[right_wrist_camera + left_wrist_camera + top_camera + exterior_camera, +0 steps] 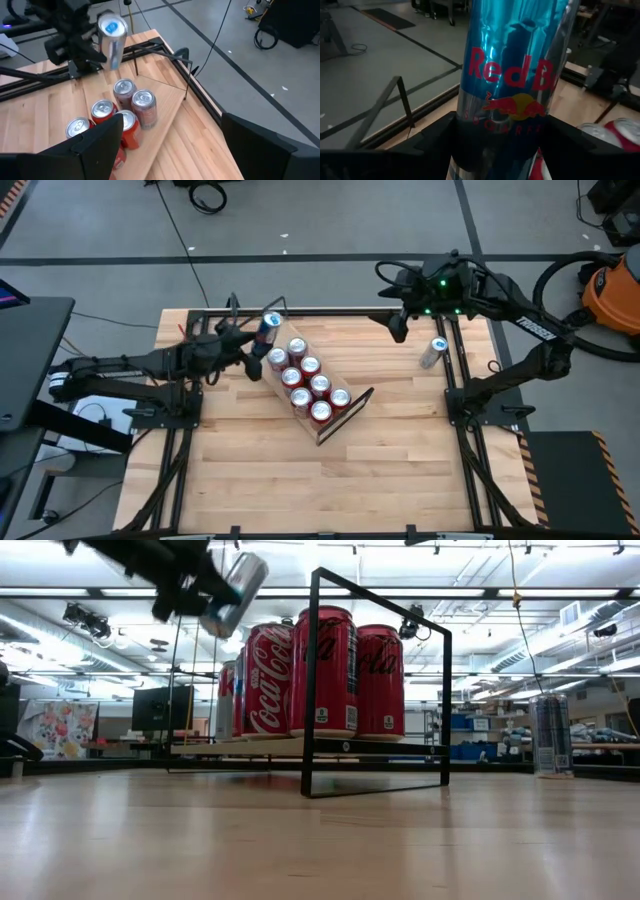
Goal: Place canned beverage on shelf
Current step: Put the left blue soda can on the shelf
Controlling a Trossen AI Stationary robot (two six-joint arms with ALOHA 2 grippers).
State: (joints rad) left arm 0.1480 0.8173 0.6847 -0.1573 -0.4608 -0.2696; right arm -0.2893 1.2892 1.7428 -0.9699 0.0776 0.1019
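Held can: a slim blue-and-silver Red Bull can [269,327] is clamped in the left gripper [254,338], lifted clear of the table and tilted, its top leaning away from the arm; the left wrist view shows the dark fingers [440,135] closed around its lower body.
Left gripper: it hangs over the far end of the shelf [355,406], with the nearest red can just below and beside it.
Shelf: the light-wood plank lies diagonally across the middle of the table [400,470], running from beneath the gripper away toward the table's near side; a thin black wire frame [375,680] stands at the end farthest from the gripper.
Cans on shelf: eight red Coca-Cola cans [310,385] stand upright in two rows, filling the plank from just under the gripper out to the far frame; the spot beneath the held can is bare wood [157,89].
Second slim can: another silver-blue can [432,352] stands on the table well away from the left gripper, near the right arm.
Right gripper: the right gripper [398,326] hovers at the table's far edge, fingers spread and empty.
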